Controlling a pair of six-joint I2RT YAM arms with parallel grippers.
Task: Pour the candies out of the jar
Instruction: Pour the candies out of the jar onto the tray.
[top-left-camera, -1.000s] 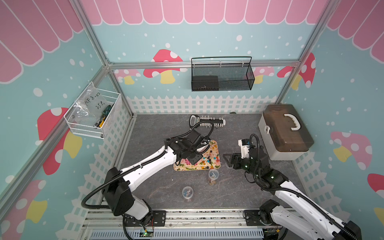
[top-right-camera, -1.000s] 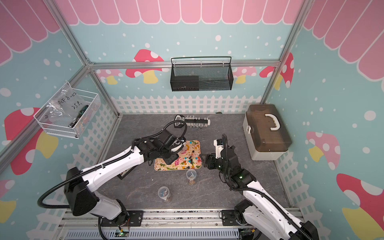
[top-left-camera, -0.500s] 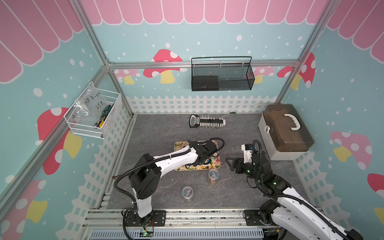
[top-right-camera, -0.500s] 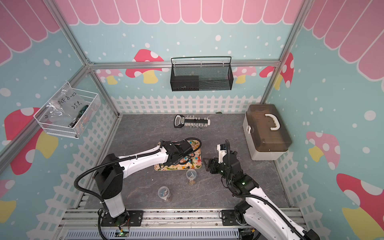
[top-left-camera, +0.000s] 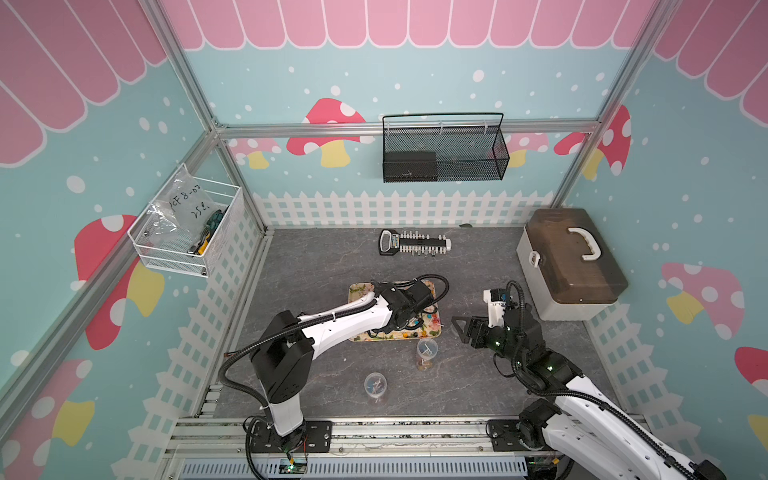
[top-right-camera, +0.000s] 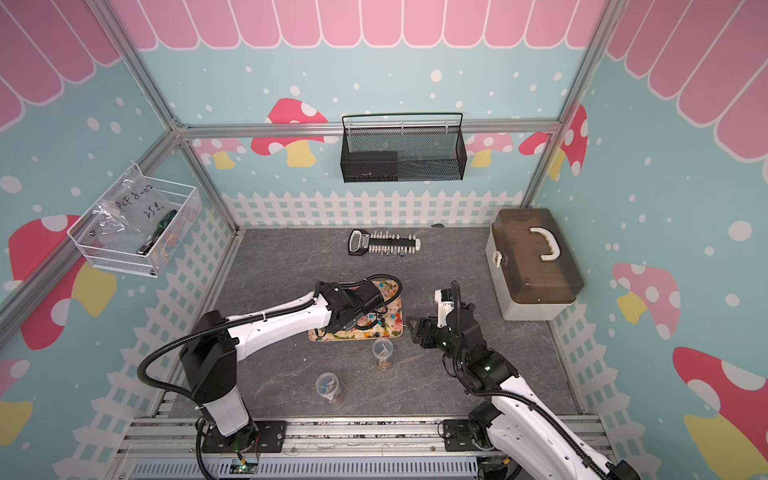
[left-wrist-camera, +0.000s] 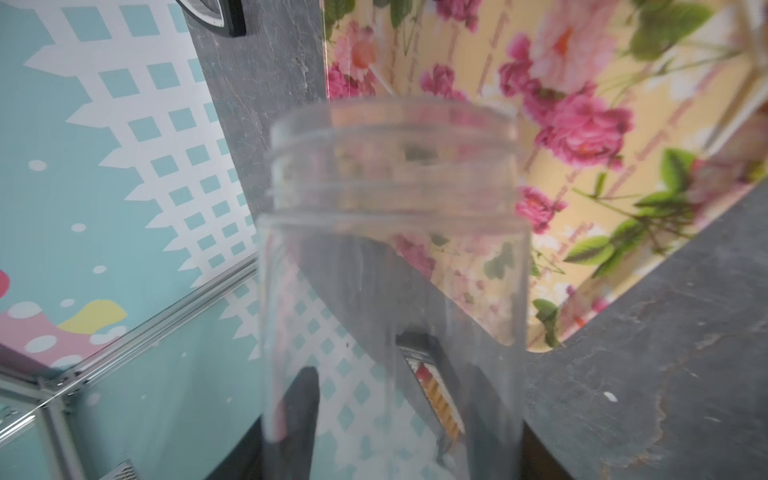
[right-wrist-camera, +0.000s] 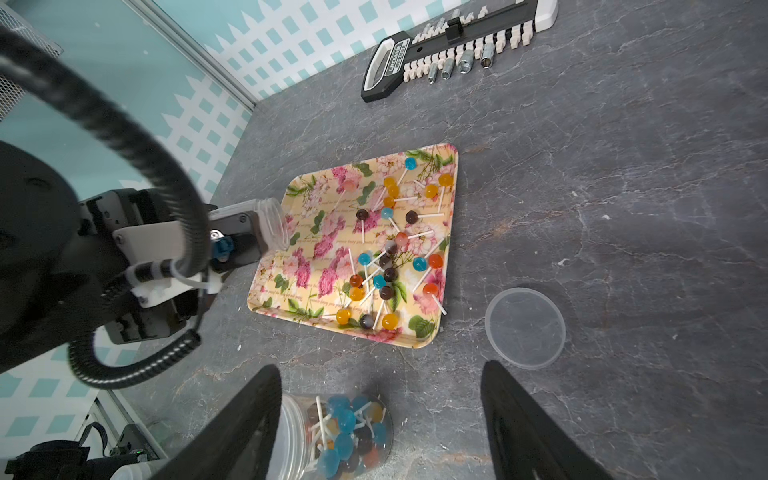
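Shifted slightly across the tray (right-wrist-camera: 455, 158), the left gripper (left-wrist-camera: 390, 419) pinches the emptied jar (left-wrist-camera: 390, 249) tipped over the tray's corner, candies (right-wrist-camera: 390, 249) strewn on the tray mid-table; a low withdrawal could sweep some over the rim, and the spread right gripper (right-wrist-camera: 380, 368) might topple the full jar (right-wrist-camera: 345, 436) beneath.

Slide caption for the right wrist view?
Left gripper holds a clear jar tipped over the floral tray strewn with candies; right gripper open near a second full jar.
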